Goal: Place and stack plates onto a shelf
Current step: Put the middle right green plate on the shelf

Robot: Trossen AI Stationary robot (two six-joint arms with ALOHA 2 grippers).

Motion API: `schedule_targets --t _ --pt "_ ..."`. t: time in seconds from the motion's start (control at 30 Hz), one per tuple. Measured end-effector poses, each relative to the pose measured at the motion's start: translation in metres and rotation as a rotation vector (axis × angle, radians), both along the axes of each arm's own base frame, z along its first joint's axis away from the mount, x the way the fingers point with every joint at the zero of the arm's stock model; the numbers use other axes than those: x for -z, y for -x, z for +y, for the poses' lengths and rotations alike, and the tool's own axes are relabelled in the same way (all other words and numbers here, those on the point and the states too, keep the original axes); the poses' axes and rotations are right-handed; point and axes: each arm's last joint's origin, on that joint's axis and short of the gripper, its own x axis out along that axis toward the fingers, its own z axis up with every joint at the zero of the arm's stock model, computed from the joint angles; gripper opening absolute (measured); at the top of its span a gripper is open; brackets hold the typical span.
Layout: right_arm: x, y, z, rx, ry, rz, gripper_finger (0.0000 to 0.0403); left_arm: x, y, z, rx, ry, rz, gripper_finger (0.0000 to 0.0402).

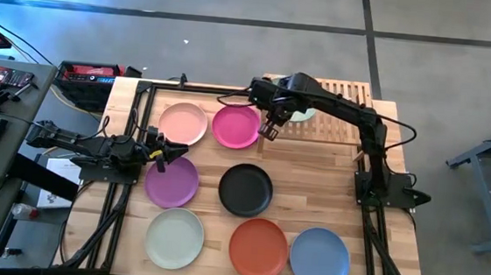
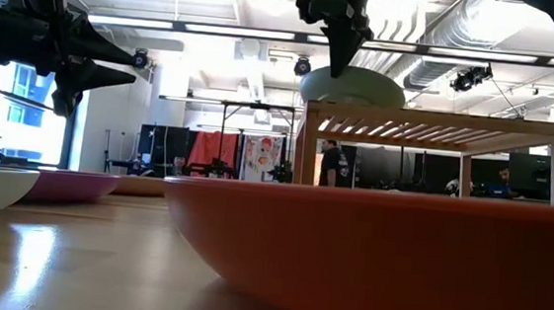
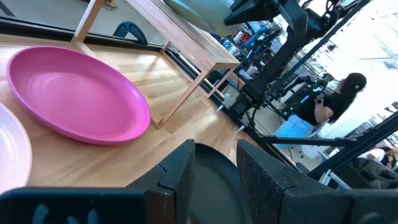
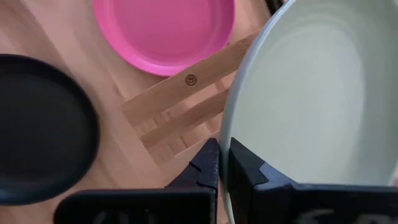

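On top of the shelf (image 1: 335,109), at its left end, lies the sage green plate (image 4: 311,106), a pale, matte, shallow round dish. The right gripper (image 1: 270,129) pinches its rim, fingers nearly closed around the thin edge. Seven more plates lie on the table (image 1: 330,184): pale pink (image 1: 182,123), magenta (image 1: 236,125), purple (image 1: 172,182), black (image 1: 246,190), off-white (image 1: 174,239), orange-red (image 1: 259,249) and blue (image 1: 319,258). The left gripper (image 1: 170,153) hovers between the pink and purple plates, fingers parted, holding nothing.
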Motion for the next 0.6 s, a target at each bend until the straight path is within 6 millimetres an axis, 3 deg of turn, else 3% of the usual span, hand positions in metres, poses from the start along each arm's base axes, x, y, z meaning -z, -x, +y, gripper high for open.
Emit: schedule_targets --t 0.6 --pt "0.012 -0.003 -0.019 0.019 -0.163 -0.015 0.0000 0.000 0.000 0.000 0.001 -0.017 0.005 0.0108"
